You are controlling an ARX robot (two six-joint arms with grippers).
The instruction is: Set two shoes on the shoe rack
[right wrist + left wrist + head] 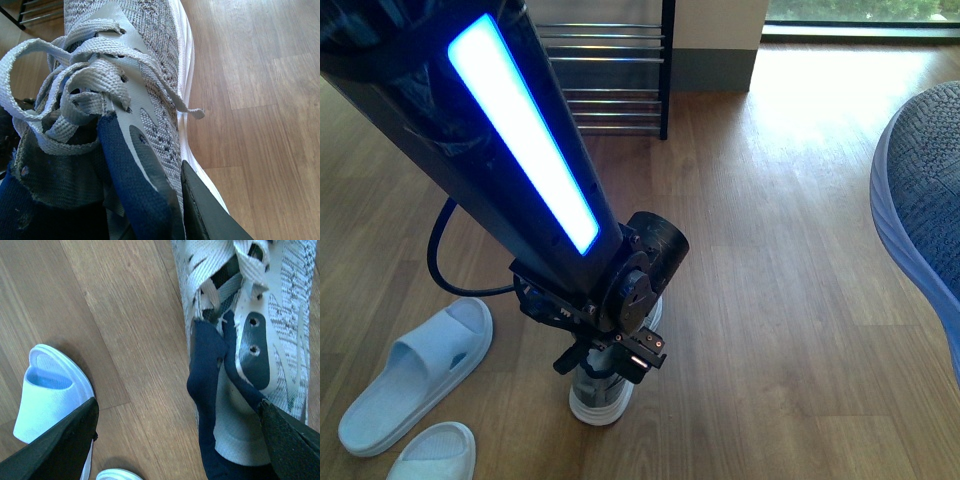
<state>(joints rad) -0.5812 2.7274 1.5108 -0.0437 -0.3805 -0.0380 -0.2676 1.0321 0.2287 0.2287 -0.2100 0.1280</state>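
Nearest the body camera, at the right edge of the front view, a raised sneaker (pixel 920 180) of grey knit with a pale sole fills the frame's side, well above the wooden floor (pixel 770 300). The right wrist view shows this sneaker close up, with loose grey laces, a navy tongue and a white sole. One dark finger (pixel 210 215) of the right gripper (pixel 170 200) lies flat against its knit side. The other finger is hidden, but the shoe hangs clear of the floor, so the gripper appears clamped on it.

Low on the left of the front view lie two pale blue-white slide sandals, a larger-looking sandal (pixel 415 375) and a nearer sandal (pixel 435 455) cut by the frame edge.

Just right of them a floor sneaker (pixel 598 405) stands on the boards, mostly covered by the left arm (pixel 520 150), whose lit blue strip slopes down from the upper left. A black cable (pixel 438 250) loops beside the arm. The left gripper (pixel 177 410) hangs directly over this sneaker, spread wide and holding nothing. One finger is over the shoe's outer knit side and the other is out toward a sandal, with the navy tongue and heel opening between them.

That makes two sneakers, one lifted and one on the floor, and neither is on the rack.

Farthest off, against the wall, stands one shoe rack (pixel 610 60), a black upright with thin chrome bars in two visible groups.
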